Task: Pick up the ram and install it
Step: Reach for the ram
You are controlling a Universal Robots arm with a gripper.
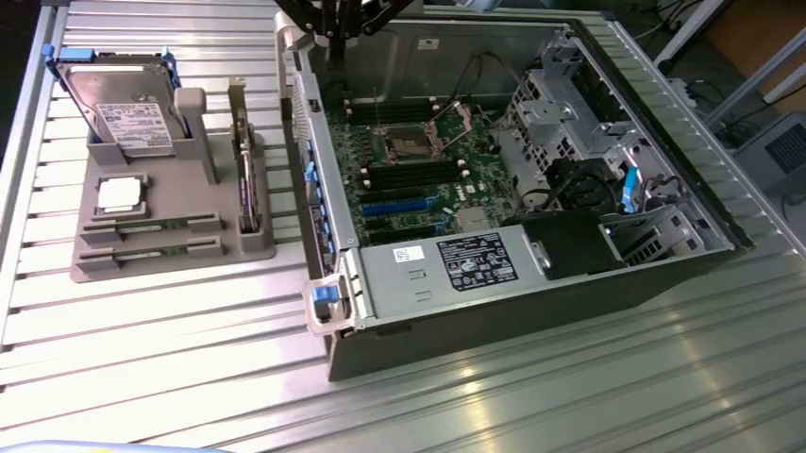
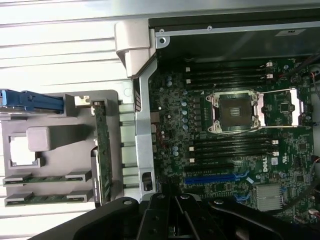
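Observation:
Two ram sticks (image 1: 149, 227) lie flat in the front slots of a grey holder (image 1: 170, 266) at the exterior view's left; they are thin green boards with dark chips. The wrist view shows the same ram sticks (image 2: 47, 178) in the holder (image 2: 65, 160). My gripper (image 1: 340, 24) hangs high over the far-left corner of the open computer case (image 1: 504, 311), well away from the holder. In the wrist view the gripper (image 2: 176, 202) is shut with nothing between its black fingers. Black memory slots (image 2: 232, 146) flank the bare processor socket (image 2: 234, 112) on the motherboard.
The holder also carries a hard drive (image 1: 120, 109) with blue rails, a square silver processor (image 1: 119, 193) and an upright expansion card (image 1: 245, 179). Inside the case are a power supply (image 1: 473, 264), a drive cage (image 1: 561, 104) and loose cables (image 1: 567, 184). Everything rests on a ribbed metal table (image 1: 164, 359).

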